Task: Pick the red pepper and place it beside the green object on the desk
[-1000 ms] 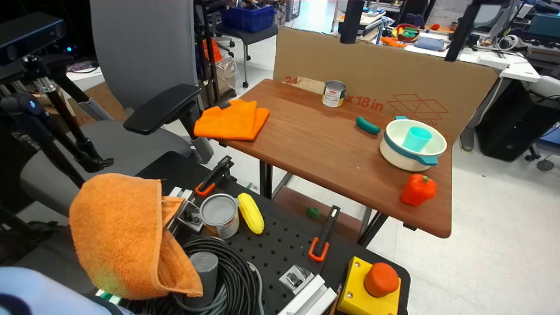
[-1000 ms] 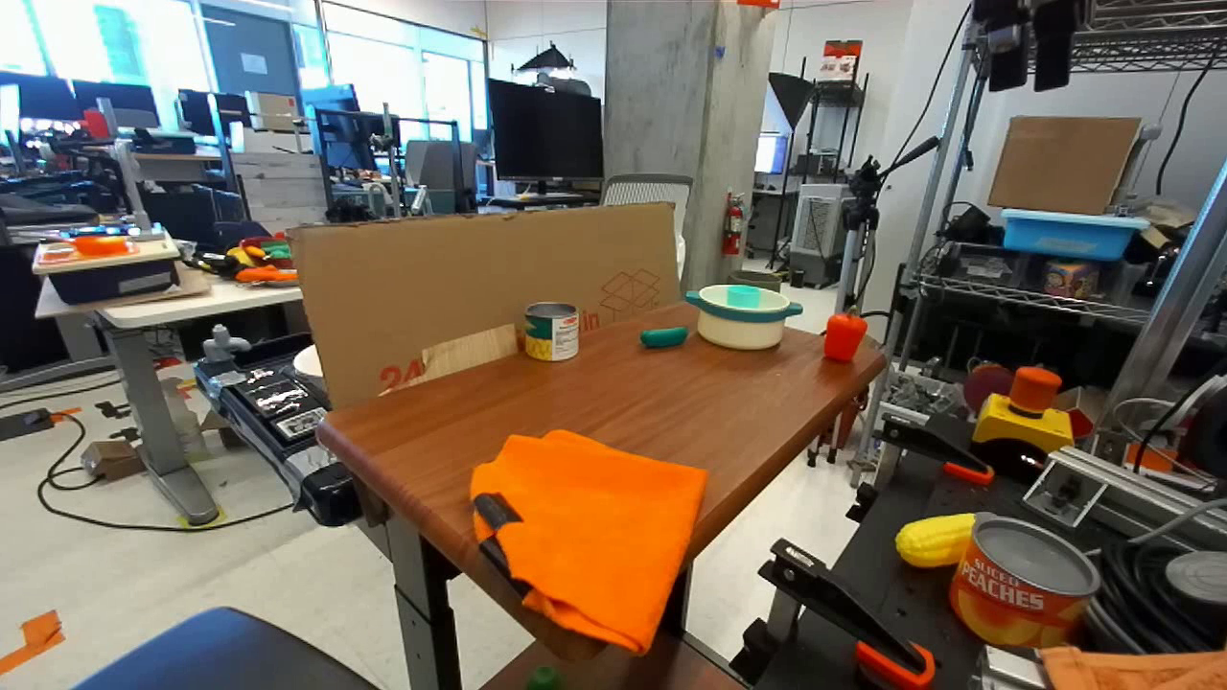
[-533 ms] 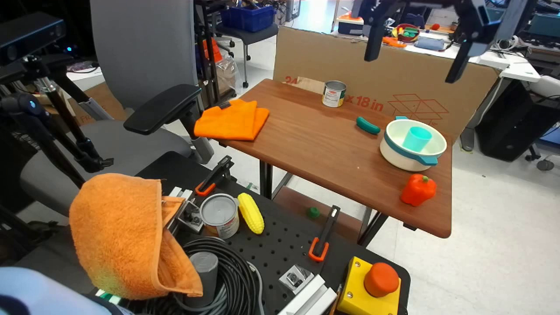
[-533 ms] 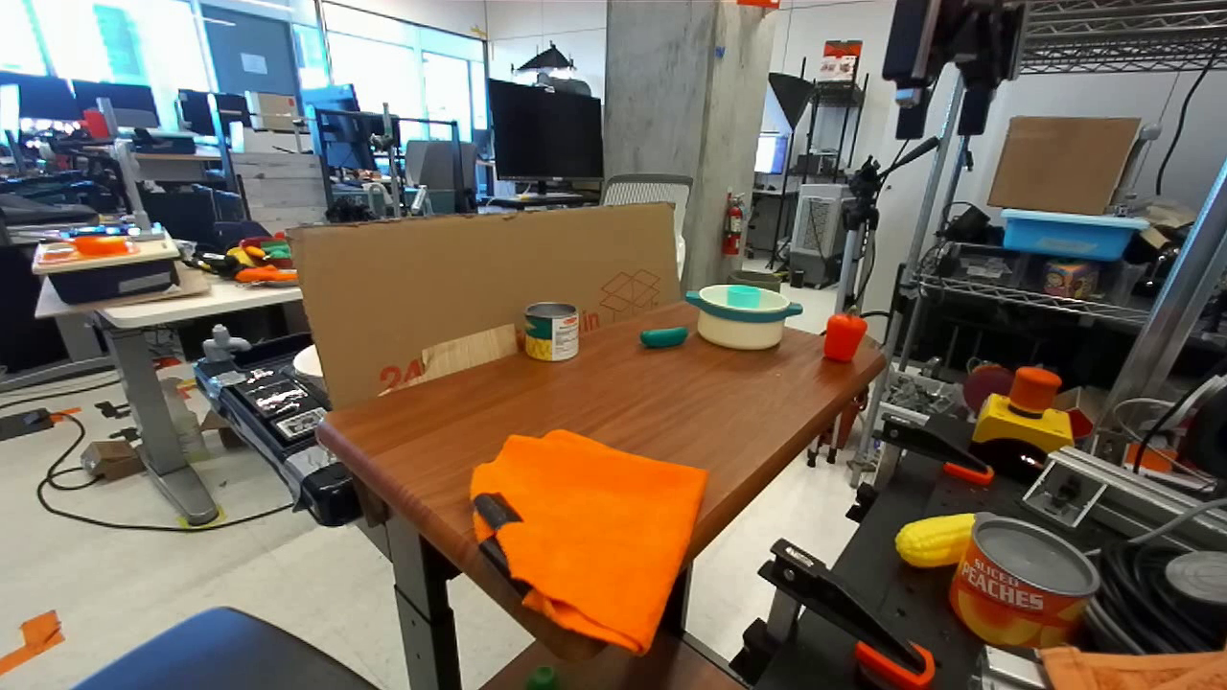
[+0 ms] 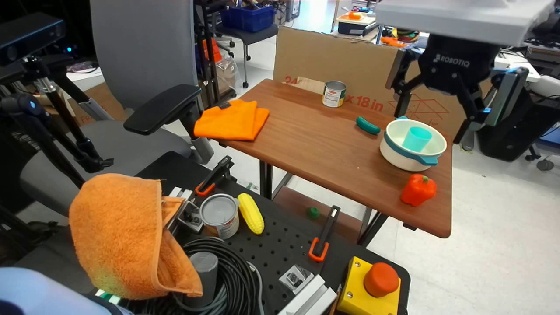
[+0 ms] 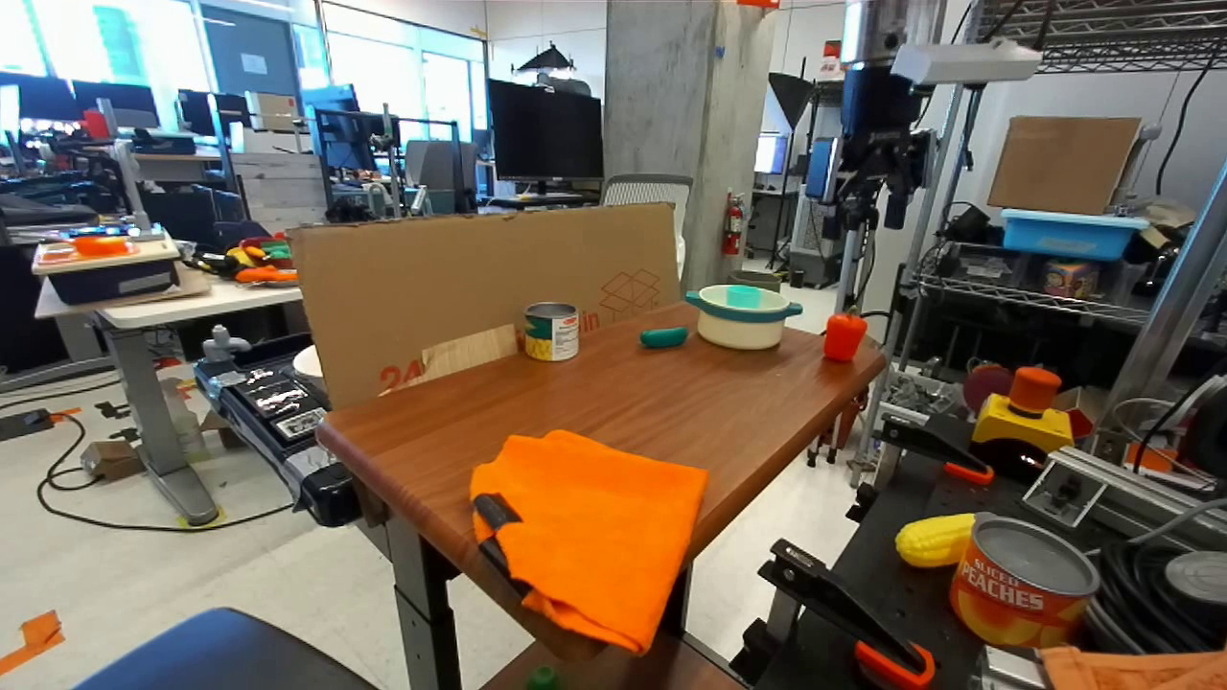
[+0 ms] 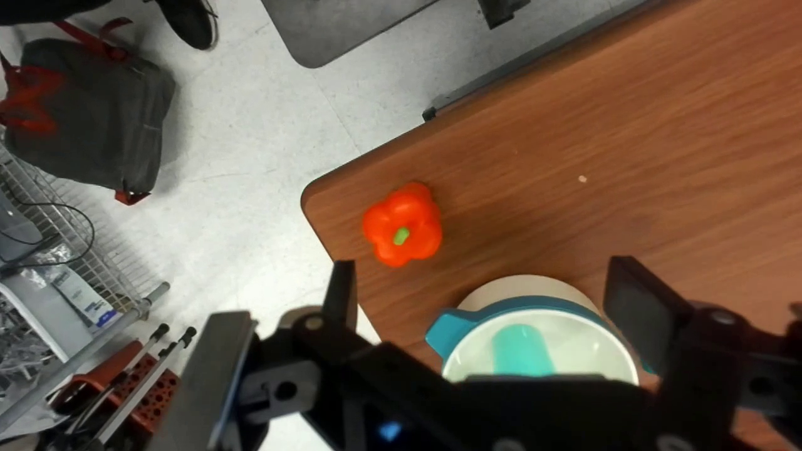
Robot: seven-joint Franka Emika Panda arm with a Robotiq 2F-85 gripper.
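Hovering with the gripper [image 5: 428,129] above the desk [image 5: 315,131], holding its fingers [image 7: 636,300] wide apart and gripping nothing. Seeing, in an exterior view, the red pepper [image 5: 418,190] standing stem up by the near right corner of the desk, on the near side of a cream pot [image 5: 397,159] and apart from it. Noticing a turquoise cup [image 5: 417,139] resting inside the pot and a green cucumber [image 5: 367,126] lying just left of the pot. Looking down in the wrist view, finding the pepper in full sight and the pot partly hidden behind the gripper. Spotting a can [image 5: 334,94] standing near the far edge, before a cardboard sheet [image 5: 315,57], and an orange cloth [image 5: 232,120] lying folded at the left end.
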